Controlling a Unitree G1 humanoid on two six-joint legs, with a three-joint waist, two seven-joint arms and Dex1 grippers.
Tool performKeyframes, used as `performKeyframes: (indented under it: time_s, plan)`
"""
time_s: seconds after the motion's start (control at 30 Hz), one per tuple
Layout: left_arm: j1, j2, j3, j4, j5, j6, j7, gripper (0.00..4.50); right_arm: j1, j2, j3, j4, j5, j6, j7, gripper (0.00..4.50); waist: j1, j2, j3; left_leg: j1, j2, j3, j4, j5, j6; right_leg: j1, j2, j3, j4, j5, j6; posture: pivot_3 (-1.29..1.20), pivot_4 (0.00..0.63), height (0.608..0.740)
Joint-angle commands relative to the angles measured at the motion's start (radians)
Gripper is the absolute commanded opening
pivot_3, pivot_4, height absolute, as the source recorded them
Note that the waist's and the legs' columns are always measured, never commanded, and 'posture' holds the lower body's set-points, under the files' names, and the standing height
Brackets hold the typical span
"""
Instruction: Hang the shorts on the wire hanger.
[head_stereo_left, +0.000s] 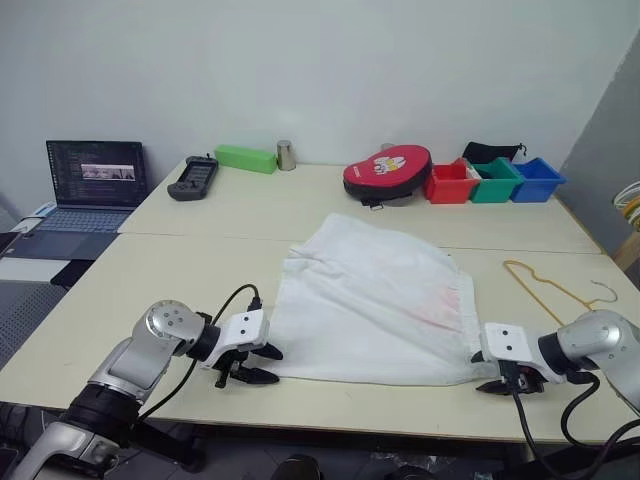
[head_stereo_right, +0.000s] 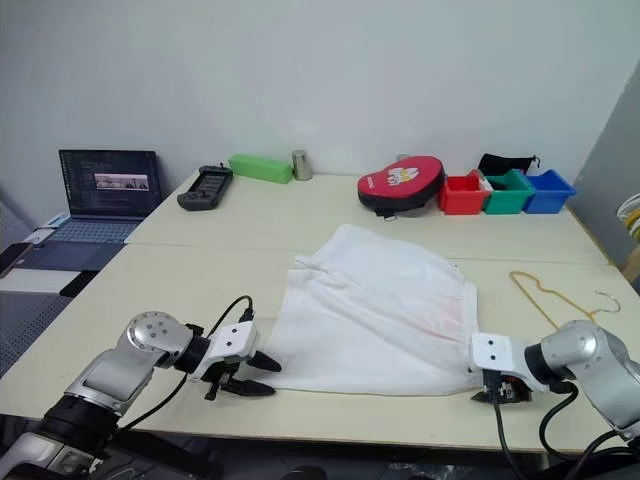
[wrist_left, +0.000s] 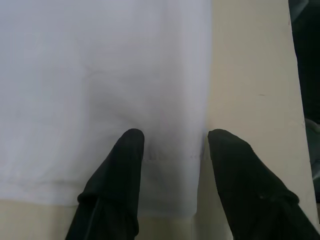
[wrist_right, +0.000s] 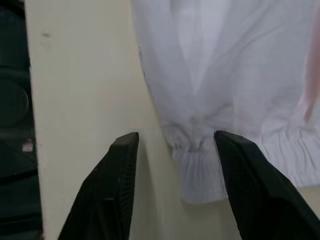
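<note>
item: the shorts (head_stereo_left: 375, 300), thin white fabric, lying flat and spread on the near table (head_stereo_left: 150, 290); soft creases across the cloth, a faint pink-red print toward our right, and a gathered elastic waistband along the right edge. its near hem runs close to the table's front edge.

item: the wire hanger (head_stereo_left: 545, 285), thin yellowish-gold wire, triangular with a small curved hook, flat on the table just right of the shorts, apart from the cloth.

item: our left gripper (head_stereo_left: 255, 365), two black tapered fingers (wrist_left: 122, 170) spread apart, holding nothing, at the shorts' near left corner.

item: our right gripper (wrist_right: 172, 150), fingers likewise apart and empty, at the bunched waistband corner.

open room: bare cream tabletop left of the shorts; a narrow strip along the front.

far table: red, green and blue bins (head_stereo_left: 492, 180), a red padded case (head_stereo_left: 388, 172); a laptop (head_stereo_left: 90, 185) off the table to the left.
</note>
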Motion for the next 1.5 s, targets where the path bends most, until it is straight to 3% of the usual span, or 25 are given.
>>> performKeyframes:
  time_s: [0.03,0.13,0.23,0.37,0.47,0.77,0.9,1.37,1.5]
  plan:
    - [-0.022,0.031,0.055,-0.143,-0.096,0.088,-0.034,3.22,-0.025,0.015,-0.144,-0.060,0.149,0.173,-0.020,3.63,0.000,-0.001,0.000,0.000,0.000,0.000,0.000,0.000,0.000,0.000,0.000,0.000,0.000,0.000,0.000,0.28,0.000,0.740]
    - [-0.056,0.014,0.068,-0.221,-0.158,0.161,-0.022,3.91,-0.030,0.055,-0.229,-0.054,0.232,0.299,-0.073,4.41,0.000,-0.002,0.001,0.000,0.000,0.000,0.000,0.000,0.000,0.000,0.000,0.000,0.000,0.000,0.000,0.27,0.000,0.740]
    - [-0.128,-0.048,0.077,-0.271,-0.220,0.233,0.025,4.49,-0.017,0.092,-0.296,0.009,0.247,0.348,-0.148,4.50,0.002,-0.002,0.001,0.000,0.000,0.000,0.000,0.000,0.000,0.000,0.000,0.000,0.000,0.000,0.000,0.26,0.000,0.740]
    - [-0.263,-0.220,0.089,-0.273,-0.281,0.324,0.170,4.49,0.005,0.108,-0.352,0.162,0.186,0.339,-0.265,4.50,0.005,-0.004,0.002,-0.001,-0.001,0.000,0.001,0.000,0.000,0.001,-0.002,0.000,-0.001,0.000,0.001,0.25,0.000,0.740]
    - [-0.304,-0.339,0.043,-0.222,-0.227,0.254,0.260,4.49,0.003,0.110,-0.406,0.301,0.120,0.337,-0.404,4.50,0.001,-0.004,0.001,0.000,-0.001,0.001,0.001,0.000,0.000,0.001,-0.002,0.003,-0.001,0.001,0.001,0.22,0.000,0.740]
    - [-0.306,-0.422,-0.042,-0.168,-0.174,0.143,0.259,4.49,-0.048,0.146,-0.509,0.489,0.132,0.423,-0.544,4.50,-0.036,0.000,-0.001,0.001,0.000,0.004,-0.001,0.000,0.001,0.002,0.002,0.007,0.001,0.001,-0.001,0.18,0.000,0.740]
    - [-0.325,-0.472,-0.064,-0.137,-0.159,0.115,0.271,4.49,-0.116,0.150,-0.500,0.672,0.101,0.371,-0.600,4.50,-0.052,0.001,0.000,0.012,0.000,0.006,-0.002,0.000,0.001,0.016,0.002,0.007,-0.003,0.000,-0.001,0.18,0.000,0.740]
    - [-0.320,-0.474,-0.067,-0.128,-0.148,0.097,0.272,4.49,-0.292,0.178,-0.507,1.046,0.106,0.359,-0.677,4.50,-0.083,0.002,0.000,0.012,0.000,0.007,-0.002,0.000,0.001,0.016,0.002,0.008,-0.004,0.000,0.000,0.20,0.000,0.740]
    - [-0.326,-0.474,-0.064,-0.123,-0.145,0.095,0.276,4.50,-0.292,0.182,-0.494,1.077,0.099,0.342,-0.658,3.79,-0.083,0.001,0.000,0.012,0.000,0.007,-0.002,0.000,0.001,0.017,0.002,0.008,-0.005,0.000,0.000,0.20,0.000,0.740]
